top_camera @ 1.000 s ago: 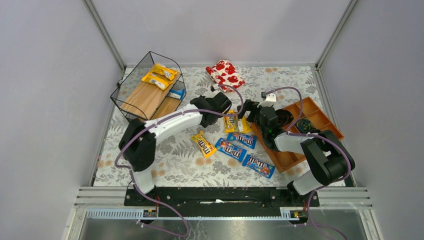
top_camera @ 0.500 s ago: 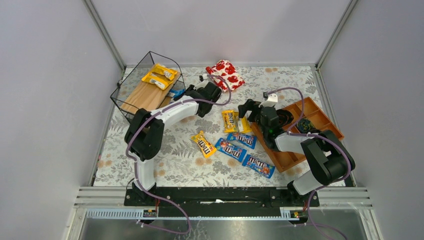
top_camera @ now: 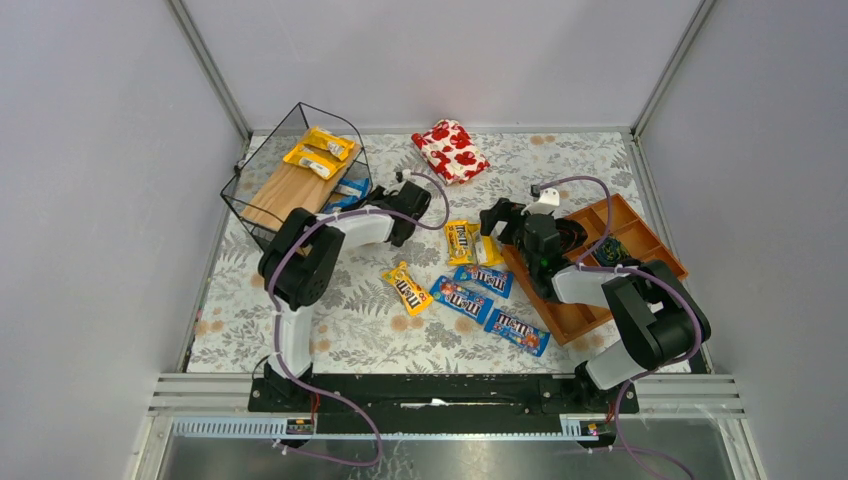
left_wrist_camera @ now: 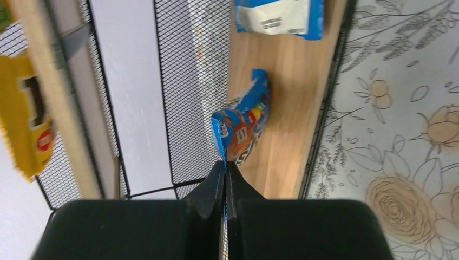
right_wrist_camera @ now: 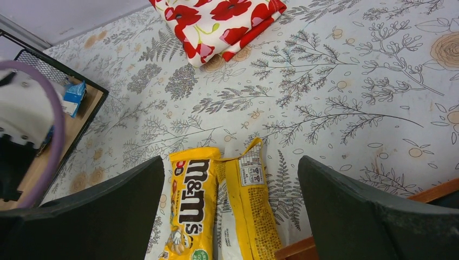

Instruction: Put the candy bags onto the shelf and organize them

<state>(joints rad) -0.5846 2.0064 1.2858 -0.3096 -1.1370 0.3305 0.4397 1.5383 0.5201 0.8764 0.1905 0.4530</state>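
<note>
The worktop (top_camera: 330, 335) has bare room at its near left. The shelf (top_camera: 290, 190) stands far left. My left hand (left_wrist_camera: 224, 170) is clenched on a blue candy bag (left_wrist_camera: 241, 127) over the shelf's lower board, inside the wire edge. My right hand (right_wrist_camera: 230, 165) hangs released above two yellow candy bags (right_wrist_camera: 195, 211) beside the tray (top_camera: 568, 314).

Black wire shelf (top_camera: 290, 190), two wood tiers: yellow bags (top_camera: 320, 152) flat on top; blue bag (left_wrist_camera: 241, 130) tipped on edge on lower tier, second blue bag (left_wrist_camera: 279, 16) flat nearby. Six more bags (top_camera: 461, 299) flat on bench (top_camera: 350, 330), three yellow, three blue.
</note>
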